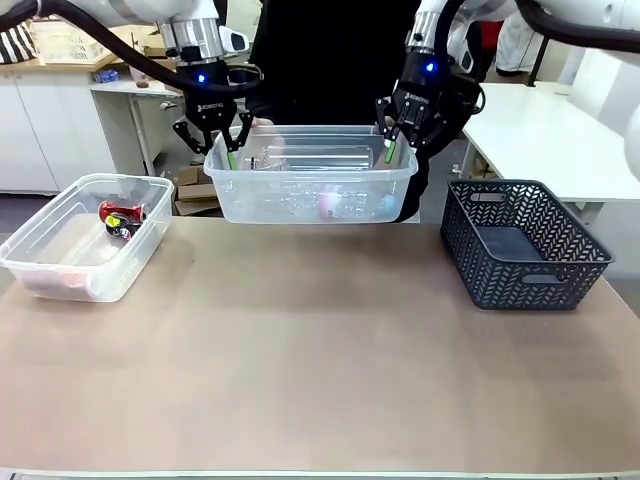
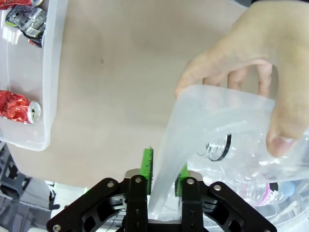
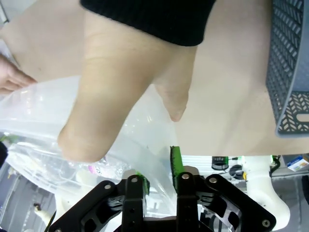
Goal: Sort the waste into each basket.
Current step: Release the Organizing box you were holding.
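Note:
A clear basket (image 1: pixel 262 196) with several plastic bottles (image 1: pixel 330 205) in it hangs above the table's far edge. My left gripper (image 1: pixel 215 150) straddles its left rim and my right gripper (image 1: pixel 402 148) its right rim. Both stand open, with the thin wall between their green pads. In the left wrist view my gripper (image 2: pixel 164 166) has the wall (image 2: pixel 193 125) between its fingers, with a bottle (image 2: pixel 260 186) inside. A person's hand (image 2: pixel 241 58) holds that rim. In the right wrist view my gripper (image 3: pixel 158 169) brackets the wall under a person's hand (image 3: pixel 116 96). The second clear basket (image 1: pixel 60 270) holds a red can (image 1: pixel 118 211).
A dark lattice basket (image 1: pixel 520 240) stands empty on the right of the table. The left wrist view shows a crushed red can (image 2: pixel 17 106) and a black can (image 2: pixel 26 21) in the clear tub. A person in black stands behind the raised tub.

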Motion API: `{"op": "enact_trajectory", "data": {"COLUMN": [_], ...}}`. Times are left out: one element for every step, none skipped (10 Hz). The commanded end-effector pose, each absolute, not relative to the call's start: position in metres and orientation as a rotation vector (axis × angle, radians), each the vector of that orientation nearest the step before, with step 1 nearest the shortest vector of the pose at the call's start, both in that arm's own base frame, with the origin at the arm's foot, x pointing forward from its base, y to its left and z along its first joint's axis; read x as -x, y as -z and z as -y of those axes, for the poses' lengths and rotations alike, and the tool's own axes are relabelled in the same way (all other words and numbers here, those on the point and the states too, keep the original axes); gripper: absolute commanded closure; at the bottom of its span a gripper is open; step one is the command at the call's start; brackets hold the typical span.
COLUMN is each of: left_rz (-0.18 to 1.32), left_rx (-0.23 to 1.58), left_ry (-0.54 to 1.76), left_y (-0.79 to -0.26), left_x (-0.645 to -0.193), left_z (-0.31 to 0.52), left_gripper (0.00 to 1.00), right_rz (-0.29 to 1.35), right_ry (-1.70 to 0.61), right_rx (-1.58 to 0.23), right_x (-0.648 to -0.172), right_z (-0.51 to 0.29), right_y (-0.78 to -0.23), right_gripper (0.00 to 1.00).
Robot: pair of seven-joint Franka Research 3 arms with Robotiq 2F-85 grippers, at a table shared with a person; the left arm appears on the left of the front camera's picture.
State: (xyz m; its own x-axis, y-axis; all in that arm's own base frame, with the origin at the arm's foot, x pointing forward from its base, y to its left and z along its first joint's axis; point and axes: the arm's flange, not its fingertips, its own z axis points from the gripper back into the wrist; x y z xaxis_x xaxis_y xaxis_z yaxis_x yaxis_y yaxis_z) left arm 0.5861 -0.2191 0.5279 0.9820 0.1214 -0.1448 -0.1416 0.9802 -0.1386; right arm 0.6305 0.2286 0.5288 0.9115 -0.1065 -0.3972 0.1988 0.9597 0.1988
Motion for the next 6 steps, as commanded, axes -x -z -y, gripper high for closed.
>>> {"op": "enact_trajectory", "data": {"left_rz": [-0.126,-0.118,-0.108,-0.096,-0.085,-0.084], "left_rx": [0.133,0.138,0.153,0.155,0.164,0.179], "left_ry": [-0.109,-0.109,-0.098,-0.101,-0.092,-0.067], "left_y": [-0.537,-0.538,-0.539,-0.541,-0.544,-0.546], "left_x": [-0.582,-0.579,-0.575,-0.571,-0.568,-0.568], "left_z": [0.219,0.219,0.218,0.217,0.216,0.216], "left_gripper": [0.34,0.0,0.0,0.0,0.0,0.0], "right_rz": [-0.326,-0.316,-0.299,-0.283,-0.267,-0.253], "right_ry": [0.15,0.151,0.149,0.149,0.144,0.141], "right_rx": [-0.264,-0.267,-0.267,-0.273,-0.27,-0.265], "right_x": [-0.61,-0.606,-0.603,-0.6,-0.598,-0.598], "right_z": [-0.22,-0.218,-0.215,-0.212,-0.21,-0.21], "right_y": [-0.534,-0.535,-0.535,-0.537,-0.538,-0.538], "right_gripper": [0.35,0.0,0.0,0.0,0.0,0.0]}}
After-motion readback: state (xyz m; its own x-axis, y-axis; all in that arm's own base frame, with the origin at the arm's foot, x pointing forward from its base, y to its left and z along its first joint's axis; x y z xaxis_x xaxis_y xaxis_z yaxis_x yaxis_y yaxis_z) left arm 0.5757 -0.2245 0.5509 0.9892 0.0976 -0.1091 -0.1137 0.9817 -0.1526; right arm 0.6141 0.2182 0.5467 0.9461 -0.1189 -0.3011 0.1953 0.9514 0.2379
